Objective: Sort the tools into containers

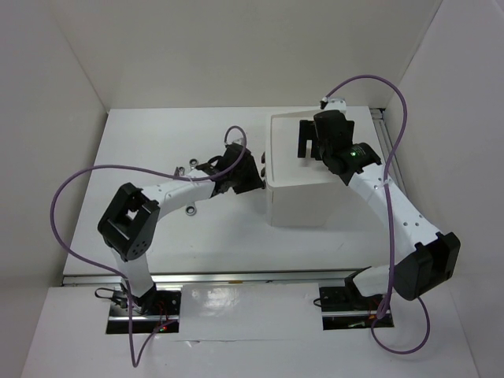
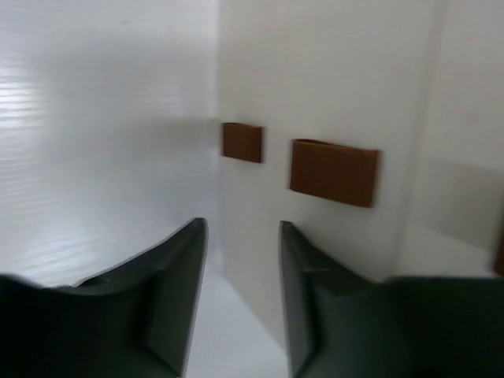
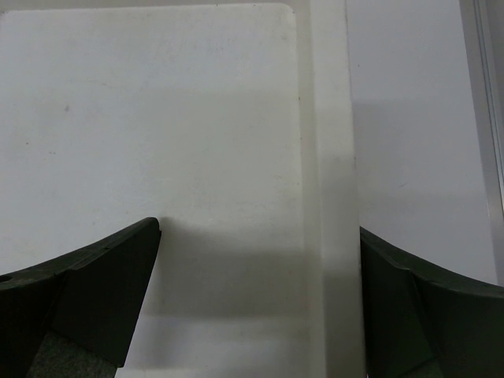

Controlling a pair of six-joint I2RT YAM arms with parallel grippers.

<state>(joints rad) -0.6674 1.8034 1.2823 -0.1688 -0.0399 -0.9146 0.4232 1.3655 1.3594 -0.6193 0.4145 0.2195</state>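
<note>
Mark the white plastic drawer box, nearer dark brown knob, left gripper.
white plastic drawer box (image 1: 315, 206): top view, side wall.
nearer dark brown knob (image 2: 334, 172): left wrist, face.
left gripper (image 2: 242, 230): left wrist, between fingertips.

The left arm (image 1: 169, 191) and the right arm (image 1: 394, 209) look alike: white tubular links set between chunky black joint housings, each ending in a black base (image 1: 146, 305) with thin red wiring beside it. A purple cable (image 1: 57, 213) runs in a loose loop along each arm. A small green light (image 1: 354, 153) glows on the right wrist housing. The left gripper (image 2: 240, 228) and the right gripper (image 3: 260, 236) have broad, matt, dark grey fingers (image 3: 102, 291) with smooth, tapered tips.
</note>
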